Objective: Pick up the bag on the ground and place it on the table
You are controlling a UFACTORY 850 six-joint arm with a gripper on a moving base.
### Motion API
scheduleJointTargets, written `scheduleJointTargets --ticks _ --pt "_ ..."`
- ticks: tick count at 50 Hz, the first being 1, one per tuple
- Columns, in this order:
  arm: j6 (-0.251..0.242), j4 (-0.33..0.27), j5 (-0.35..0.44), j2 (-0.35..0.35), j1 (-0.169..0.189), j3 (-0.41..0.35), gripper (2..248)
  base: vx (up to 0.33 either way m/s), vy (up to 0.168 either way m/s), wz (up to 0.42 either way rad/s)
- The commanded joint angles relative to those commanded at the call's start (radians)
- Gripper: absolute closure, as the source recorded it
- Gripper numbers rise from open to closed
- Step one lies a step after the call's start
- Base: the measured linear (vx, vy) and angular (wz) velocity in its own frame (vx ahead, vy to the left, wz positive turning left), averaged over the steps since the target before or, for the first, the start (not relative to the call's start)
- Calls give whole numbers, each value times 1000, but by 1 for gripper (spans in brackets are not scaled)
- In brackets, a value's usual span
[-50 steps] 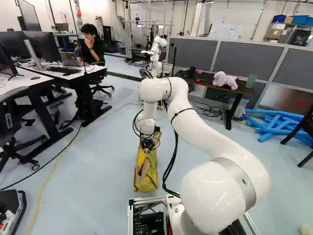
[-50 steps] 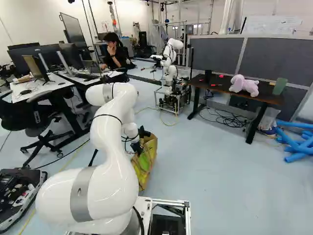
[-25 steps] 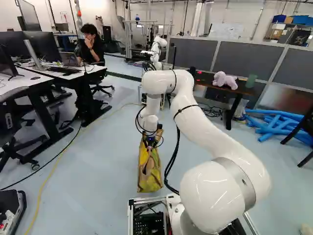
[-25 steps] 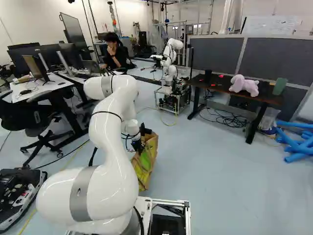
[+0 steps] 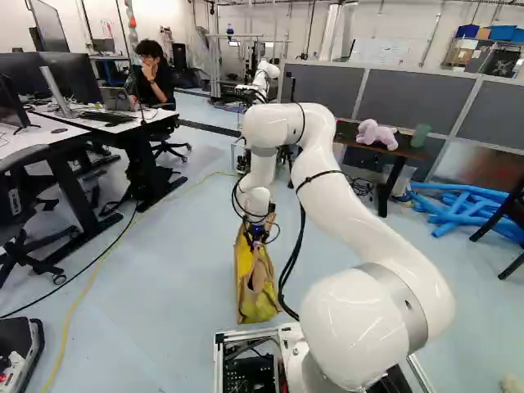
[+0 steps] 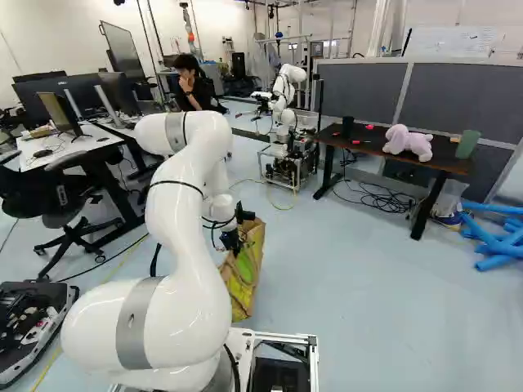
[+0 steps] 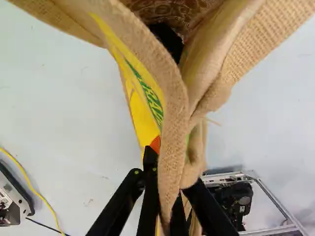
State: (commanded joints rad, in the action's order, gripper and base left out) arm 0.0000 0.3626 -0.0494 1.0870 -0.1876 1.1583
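Wrist view: pincer [image 6: 235, 248] (near-closed) clasps bag [image 7: 173, 132].

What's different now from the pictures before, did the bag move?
Yes. The arm and the bag have both shifted a little to the right in the left base view. The pincer has the bag's edge pinched between its fingers; it already did before. The base hasn't moved, and the plush toy is still on the table.
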Motion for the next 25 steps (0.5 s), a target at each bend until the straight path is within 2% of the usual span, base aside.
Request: scheduleJointTargets --ticks 25 --pt "0 -34 0 -110 33 -105 229 0 0 0"
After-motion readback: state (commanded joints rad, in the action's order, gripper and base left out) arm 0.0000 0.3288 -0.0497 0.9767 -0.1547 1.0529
